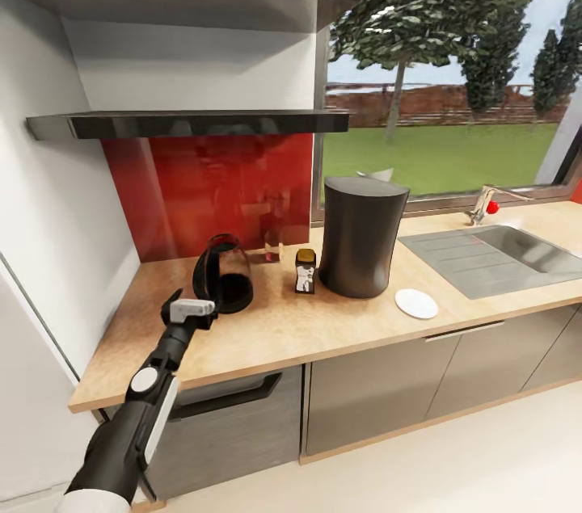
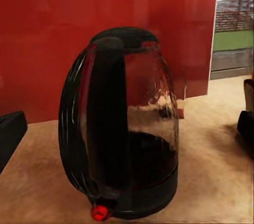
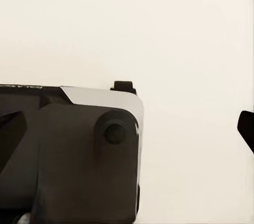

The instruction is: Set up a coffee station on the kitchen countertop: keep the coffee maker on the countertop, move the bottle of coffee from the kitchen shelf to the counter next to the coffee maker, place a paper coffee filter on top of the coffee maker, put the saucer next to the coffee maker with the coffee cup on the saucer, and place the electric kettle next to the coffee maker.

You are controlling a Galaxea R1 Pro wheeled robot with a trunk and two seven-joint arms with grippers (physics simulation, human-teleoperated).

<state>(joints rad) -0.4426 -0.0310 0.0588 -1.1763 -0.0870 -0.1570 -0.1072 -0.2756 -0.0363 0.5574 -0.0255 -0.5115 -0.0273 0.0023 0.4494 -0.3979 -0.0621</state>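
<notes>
From the head, the kettle (image 1: pixel 224 272) stands on the counter (image 1: pixel 275 335) left of the bottle (image 1: pixel 305 271), coffee maker (image 1: pixel 361 236) and saucer (image 1: pixel 416 303), left gripper (image 1: pixel 192 304) just before it; the left wrist faces the kettle (image 2: pixel 123 123), fingers spread wide; the right gripper's (image 3: pixel 127 123) state I cannot tell.

The left gripper (image 1: pixel 196 296) sits just short of the electric kettle (image 1: pixel 224 273), its fingers spread wide. A white object (image 1: pixel 378 173) is mostly hidden behind the coffee maker (image 1: pixel 361 236)

A wooden countertop (image 1: pixel 275 335) meets a red backsplash (image 1: pixel 210 190), beside a window (image 1: pixel 444 85) facing trees.
</notes>
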